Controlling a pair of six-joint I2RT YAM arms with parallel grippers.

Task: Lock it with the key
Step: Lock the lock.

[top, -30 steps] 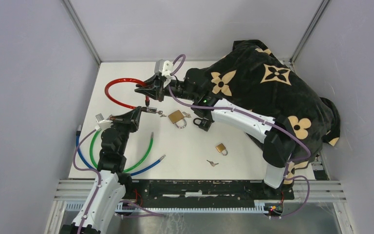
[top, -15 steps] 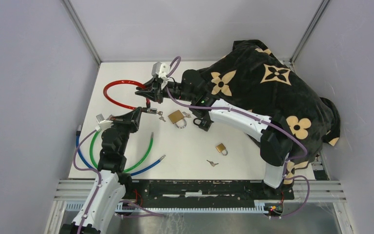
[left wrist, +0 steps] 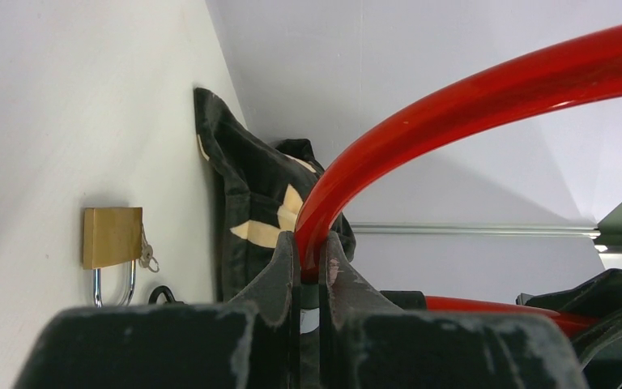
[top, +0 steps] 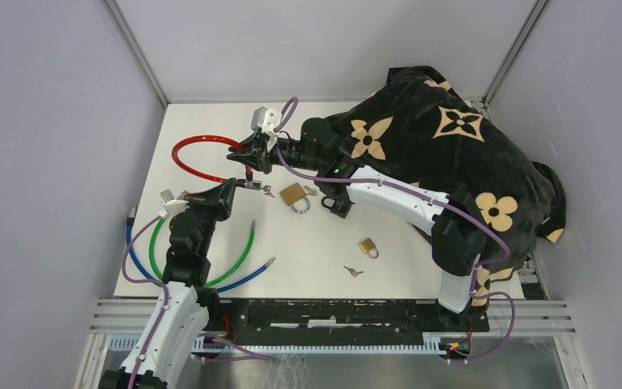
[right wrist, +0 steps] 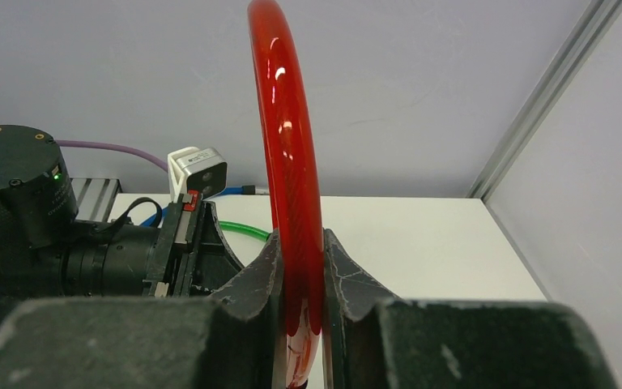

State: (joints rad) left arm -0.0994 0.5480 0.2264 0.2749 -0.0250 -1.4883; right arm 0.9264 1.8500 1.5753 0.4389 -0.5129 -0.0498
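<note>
One red cable lock (top: 188, 158) is the thing in hand: a glossy, translucent red tube of even thickness, bent into an open loop like a letter C. It sits to the left of the larger brass padlock (top: 293, 195) and slightly farther from the arm bases than that padlock. The curve bulges away from the padlock and the two ends face back toward it, so the loop's long axis runs left to right across the tabletop (top: 316, 235).

The far end of the loop is grasped by the right jaws, which are clenched on the tube. In the right wrist view the red cable lock (right wrist: 285, 146) rises straight from between them as a tall, narrow arch. From that grip a short red stub drops toward the near end, where the left jaws are pinched tight on the tube. The left wrist view shows the red cable lock (left wrist: 453, 101) sweeping up and off to the right from between them.

A small key (top: 269, 191) lies just left of the padlock, at the tip of the left jaws; whether it sits in the cable's lock head cannot be told. The padlock lies flat, its shackle toward the arm bases.
</note>
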